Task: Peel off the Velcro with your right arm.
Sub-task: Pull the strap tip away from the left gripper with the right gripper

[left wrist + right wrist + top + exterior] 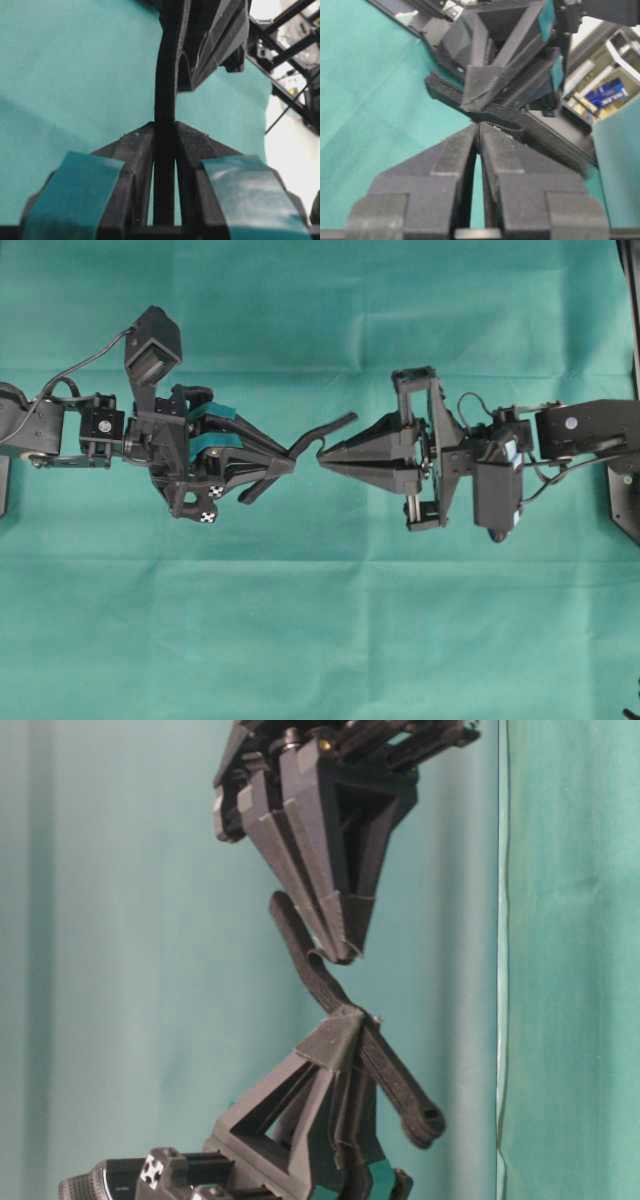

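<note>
Both grippers meet tip to tip above the green cloth. The Velcro [335,426] is a black strap running slantwise through my left gripper [292,462], whose teal-taped fingers are shut on it near its middle. One end sticks out behind the left fingers and hangs free [410,1095]. My right gripper [322,457] has plain black wedge fingers and is shut, its tips pinching a thin curled edge of the Velcro [515,132]. The left wrist view shows the Velcro [166,75] edge-on between the left gripper [165,130] pads. In the right wrist view the right gripper [478,131] tips touch it.
The green cloth [320,640] covers the whole table. A black stand [625,490] sits at the right edge beside the right arm's base. Shelves with a blue box [607,95] lie beyond the table.
</note>
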Tool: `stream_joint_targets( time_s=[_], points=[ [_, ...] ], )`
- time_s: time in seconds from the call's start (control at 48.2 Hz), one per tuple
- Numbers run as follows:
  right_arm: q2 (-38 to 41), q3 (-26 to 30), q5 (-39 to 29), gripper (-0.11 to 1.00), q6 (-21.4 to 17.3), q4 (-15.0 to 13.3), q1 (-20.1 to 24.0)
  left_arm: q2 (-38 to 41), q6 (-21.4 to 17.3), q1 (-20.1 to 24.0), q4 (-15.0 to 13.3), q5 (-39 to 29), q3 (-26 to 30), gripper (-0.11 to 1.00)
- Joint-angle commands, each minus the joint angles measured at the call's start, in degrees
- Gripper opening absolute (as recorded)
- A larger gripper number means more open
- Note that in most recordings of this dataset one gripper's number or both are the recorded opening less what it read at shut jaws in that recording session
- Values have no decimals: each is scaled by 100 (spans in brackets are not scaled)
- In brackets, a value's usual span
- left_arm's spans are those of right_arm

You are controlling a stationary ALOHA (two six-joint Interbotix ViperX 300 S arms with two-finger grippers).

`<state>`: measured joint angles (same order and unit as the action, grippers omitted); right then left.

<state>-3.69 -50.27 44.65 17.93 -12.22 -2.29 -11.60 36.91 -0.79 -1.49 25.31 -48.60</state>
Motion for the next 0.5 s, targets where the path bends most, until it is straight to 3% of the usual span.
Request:
stream_joint_targets(
  time_s=[0.0,0.477],
  points=[
    [-9,167,0,-9,-9,-9,70,-132,-9,18,0,88,97,10],
    [185,431,-396,-9,-9,-9,316,-141,0,18,0,167,97,10]
  ],
)
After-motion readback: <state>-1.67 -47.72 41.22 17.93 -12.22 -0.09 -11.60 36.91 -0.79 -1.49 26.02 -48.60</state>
